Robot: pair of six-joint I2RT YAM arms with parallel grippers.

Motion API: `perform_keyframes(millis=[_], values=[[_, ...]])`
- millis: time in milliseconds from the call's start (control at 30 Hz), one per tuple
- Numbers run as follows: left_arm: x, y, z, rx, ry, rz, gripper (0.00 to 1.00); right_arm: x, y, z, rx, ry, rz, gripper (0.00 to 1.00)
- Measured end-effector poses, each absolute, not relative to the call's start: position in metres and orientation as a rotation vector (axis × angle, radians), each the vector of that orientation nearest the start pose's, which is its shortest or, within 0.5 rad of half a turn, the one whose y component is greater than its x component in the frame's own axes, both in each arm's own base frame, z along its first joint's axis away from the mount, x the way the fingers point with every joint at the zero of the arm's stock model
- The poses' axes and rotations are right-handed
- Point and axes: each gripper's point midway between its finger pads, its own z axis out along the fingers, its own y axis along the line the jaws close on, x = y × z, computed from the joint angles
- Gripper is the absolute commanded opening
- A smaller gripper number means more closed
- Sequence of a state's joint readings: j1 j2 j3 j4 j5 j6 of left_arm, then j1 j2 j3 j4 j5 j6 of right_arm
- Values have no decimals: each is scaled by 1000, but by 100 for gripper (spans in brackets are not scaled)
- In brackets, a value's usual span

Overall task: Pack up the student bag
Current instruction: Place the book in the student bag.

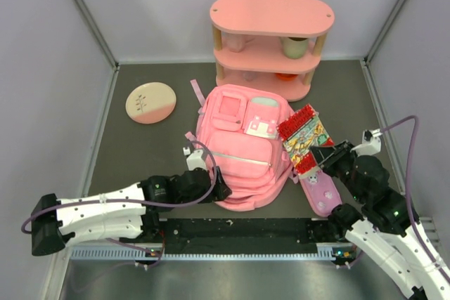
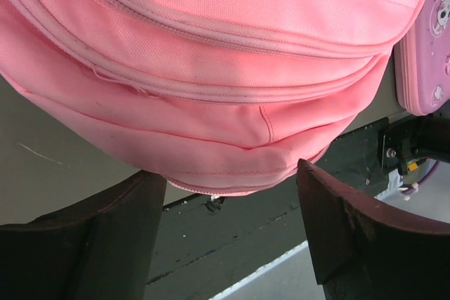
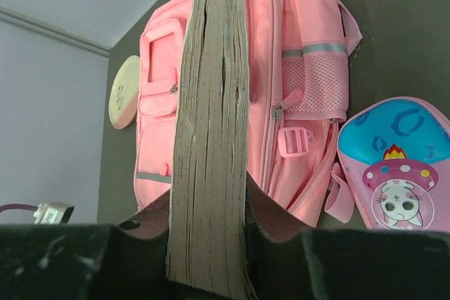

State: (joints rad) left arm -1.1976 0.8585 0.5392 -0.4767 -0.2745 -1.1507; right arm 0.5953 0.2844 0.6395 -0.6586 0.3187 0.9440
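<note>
We see the student bag (image 1: 242, 149) lying flat in the middle of the dark tabletop (image 1: 148, 159), front pockets facing up, its bottom end toward the pink three-tier shelf (image 1: 271, 15) at the back. The left pincer (image 1: 220, 189) sits at the bag's near left corner. From the left wrist its two fingers (image 2: 105, 237) are spread wide and released, with the bag's top edge just above the gap (we cannot tell whether they touch the fabric).

The right pincer (image 1: 318, 154) is clenched on a book (image 1: 302, 137) with a red-edged, colourful cover, held just beside the bag's right side. From the right wrist we see the book edge-on, its grey page block standing upright between the fingers (image 3: 281, 219).

A purple-pink pencil case (image 1: 320, 189) with a cartoon face lies on the tabletop just right of the bag's near end, below the book. A round cream-and-pink disc (image 1: 150, 102) rests well to the left, apart from the bag.
</note>
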Motion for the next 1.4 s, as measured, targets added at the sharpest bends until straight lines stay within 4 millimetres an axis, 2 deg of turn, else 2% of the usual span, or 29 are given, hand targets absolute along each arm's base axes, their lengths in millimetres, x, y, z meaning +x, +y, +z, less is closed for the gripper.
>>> perform_keyframes(millis=[133,200,233,300,467,700,733,933,1067,1233,1400], values=[[113,-240,103,-91,2449,-784,56,183,100,228,548,1860,771,0],[117,-240,107,-100,2422,-788,55,181,101,224,546,1867,781,0],[119,-240,110,-103,2404,-794,55,180,101,222,546,1870,786,0],[123,-239,117,-120,2376,-810,64,178,101,217,550,1878,789,0],[128,-238,125,-146,2343,-838,71,174,100,209,556,1894,792,0],[133,-244,119,-153,2358,-841,70,170,103,208,545,1907,813,0],[133,-245,116,-150,2365,-836,64,169,103,208,543,1906,818,0],[132,-248,99,-124,2417,-805,48,166,101,211,546,1888,838,1],[129,-249,88,-98,2463,-783,1,163,100,211,550,1883,842,1],[125,-251,80,-84,2488,-785,0,161,99,209,552,1892,843,1],[128,-255,90,-24,2461,-795,0,156,103,208,513,1922,853,0]])
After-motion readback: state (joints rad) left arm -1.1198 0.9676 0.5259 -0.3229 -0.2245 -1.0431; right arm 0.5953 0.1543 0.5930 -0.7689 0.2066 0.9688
